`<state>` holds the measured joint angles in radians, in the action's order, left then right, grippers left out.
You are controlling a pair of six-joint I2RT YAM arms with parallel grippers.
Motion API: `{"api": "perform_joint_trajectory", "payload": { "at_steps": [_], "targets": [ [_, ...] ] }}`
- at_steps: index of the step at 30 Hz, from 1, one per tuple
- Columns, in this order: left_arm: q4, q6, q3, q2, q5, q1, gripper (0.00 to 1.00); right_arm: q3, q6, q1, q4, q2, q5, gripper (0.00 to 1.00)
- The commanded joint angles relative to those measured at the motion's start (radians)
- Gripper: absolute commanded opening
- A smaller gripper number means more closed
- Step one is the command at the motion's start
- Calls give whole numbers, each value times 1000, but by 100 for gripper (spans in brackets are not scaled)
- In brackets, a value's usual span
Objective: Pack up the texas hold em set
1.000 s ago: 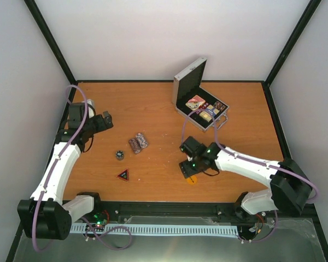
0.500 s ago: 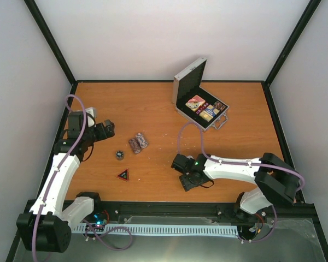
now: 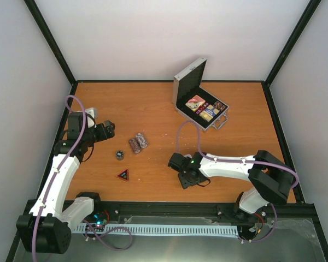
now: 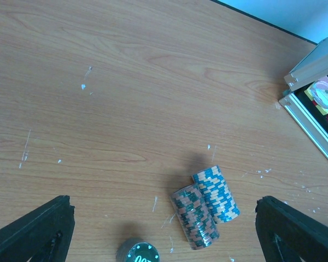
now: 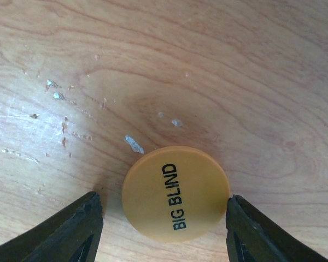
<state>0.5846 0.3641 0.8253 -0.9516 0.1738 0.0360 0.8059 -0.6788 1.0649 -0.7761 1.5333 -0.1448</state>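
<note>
Nearest the arms' bases, at lower centre of the overhead view, the right jaws point down at the scuffed, wood-grain tabletop [image 3: 153, 103]. The wrist view shows their 2 matte black fingers [image 5: 71, 234] standing open on either side of the orange disc [image 5: 175, 194], a smooth, flat round piece printed "BIG BLIND". The disc lies flat between them, with a sliver of bare wood on its left and its right edge just about at the other finger; nothing is gripped. To the left in the overhead view the dark red-edged triangle [image 3: 123, 175] lies flat, and just beyond it sits a small dark round chip stack [image 4: 138, 252] with teal markings on top. Farther up, 2 striped chip stacks [image 4: 195, 215] lie on their sides, touching side by side, 1 brownish and 1 bluer. The left jaws, at mid-left of the overhead view, are spread wide and empty; in the wrist view the stacks lie on the tabletop between their black fingers [image 4: 38, 232]. At the upper right, well apart from both, the square silver metal case [image 3: 188, 82] stands open, its lid upright and its black-lined tray holding colourful pieces.
</note>
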Motion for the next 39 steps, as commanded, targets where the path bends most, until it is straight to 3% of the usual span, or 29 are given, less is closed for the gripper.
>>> {"api": "perform_joint_trajectory", "payload": {
  "at_steps": [1, 24, 39],
  "targets": [
    [-16, -1, 7, 19, 19, 4, 91, -40, -49, 9, -5, -2, -14, 63],
    [-8, 1, 39, 19, 27, 4, 81, -200, -34, -77, 108, -38, 62, 59],
    [-5, 7, 40, 37, 20, 5, 79, -104, 19, -99, 40, -46, 11, 52]
  ]
}}
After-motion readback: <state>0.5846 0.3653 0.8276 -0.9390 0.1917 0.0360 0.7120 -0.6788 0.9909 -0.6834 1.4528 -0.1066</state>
